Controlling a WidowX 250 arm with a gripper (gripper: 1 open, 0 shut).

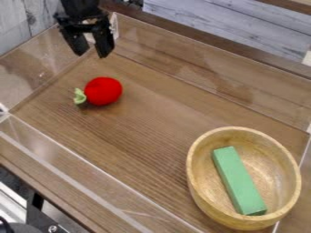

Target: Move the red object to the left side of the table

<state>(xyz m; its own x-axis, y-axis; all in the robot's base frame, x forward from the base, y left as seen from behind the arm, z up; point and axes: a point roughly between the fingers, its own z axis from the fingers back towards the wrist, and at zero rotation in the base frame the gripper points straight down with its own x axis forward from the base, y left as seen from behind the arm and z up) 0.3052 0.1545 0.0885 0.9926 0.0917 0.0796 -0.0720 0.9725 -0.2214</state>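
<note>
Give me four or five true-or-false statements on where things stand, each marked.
The red fruit lies on the wooden table. True.
The tool is gripping the fruit. False: it is open, apart from the fruit.
The green block is inside the round bowl. True.
The fruit's leafy stem points toward the bowl. False: it points away from the bowl.
The fruit is smaller than the bowl. True.

The fruit point(105, 90) is red, the block point(239, 180) green, the tool point(90, 47) black.
</note>
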